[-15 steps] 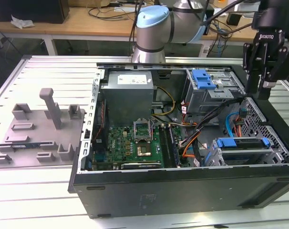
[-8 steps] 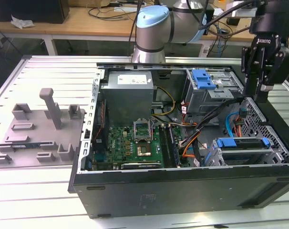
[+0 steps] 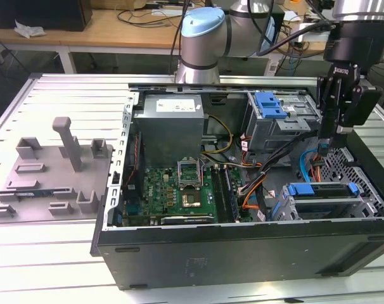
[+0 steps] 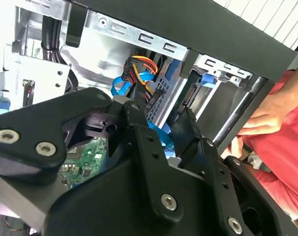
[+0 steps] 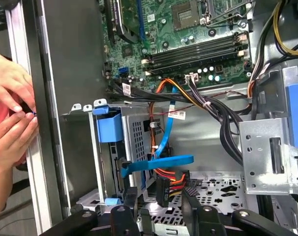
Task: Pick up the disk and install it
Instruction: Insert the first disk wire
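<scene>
disk (image 3: pixel 322 189) on edge in drive cage (image 3: pixel 292 209), long axis across exterior view

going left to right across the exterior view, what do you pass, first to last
grey plastic fixture → grey power-supply box → blue ribbed latch → claw

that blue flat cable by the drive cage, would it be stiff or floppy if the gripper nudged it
Probably springy, not limp: the blue cable holds a flat span without sagging. A nudge would likely bend it aside rather than kink it, as it runs in a smooth curve. It looks light, being thin and ribbon-like.
</scene>
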Controlling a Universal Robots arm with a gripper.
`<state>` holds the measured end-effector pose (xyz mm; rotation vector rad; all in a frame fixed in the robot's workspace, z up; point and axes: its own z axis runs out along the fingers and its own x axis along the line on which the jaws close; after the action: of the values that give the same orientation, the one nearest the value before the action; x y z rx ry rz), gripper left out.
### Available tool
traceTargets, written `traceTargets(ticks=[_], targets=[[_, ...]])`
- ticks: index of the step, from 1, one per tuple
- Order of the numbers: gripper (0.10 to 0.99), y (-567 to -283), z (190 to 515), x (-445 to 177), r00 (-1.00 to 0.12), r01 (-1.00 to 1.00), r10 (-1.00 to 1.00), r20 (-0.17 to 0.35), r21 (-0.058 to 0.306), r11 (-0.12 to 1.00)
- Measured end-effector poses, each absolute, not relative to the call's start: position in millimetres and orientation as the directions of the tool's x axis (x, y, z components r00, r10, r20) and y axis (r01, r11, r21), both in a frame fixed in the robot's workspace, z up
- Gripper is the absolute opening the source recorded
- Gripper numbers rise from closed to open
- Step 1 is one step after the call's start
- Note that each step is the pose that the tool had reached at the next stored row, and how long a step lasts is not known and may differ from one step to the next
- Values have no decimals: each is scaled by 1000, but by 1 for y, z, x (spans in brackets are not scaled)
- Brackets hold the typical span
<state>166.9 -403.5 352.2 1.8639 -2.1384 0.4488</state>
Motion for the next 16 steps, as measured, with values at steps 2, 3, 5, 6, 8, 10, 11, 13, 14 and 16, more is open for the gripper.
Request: traceTargets(ticks=[2, 3, 5, 6, 8, 10, 11, 13, 14, 16], targets=[[482, -403, 351, 167, -144, -990, -906, 399, -60, 131], [482, -403, 350, 166, -147, -989, -905, 399, -63, 133], [482, -403, 349, 166, -150, -989, -904, 400, -68, 134], [482, -404, 348, 165, -150, -989, -904, 400, -68, 134], [482, -403, 347, 165, -150, -989, -904, 401, -69, 134], [482, -403, 347, 165, -151, -989, -904, 401, -68, 134], [482, -403, 347, 165, -151, -989, -904, 401, -68, 134], [482, -403, 345, 164, -150, -989, -904, 401, -68, 134], [482, -403, 345, 164, -151, -989, -904, 401, -68, 135], [482, -403, 344, 163, -150, -989, -903, 403, -68, 134]])
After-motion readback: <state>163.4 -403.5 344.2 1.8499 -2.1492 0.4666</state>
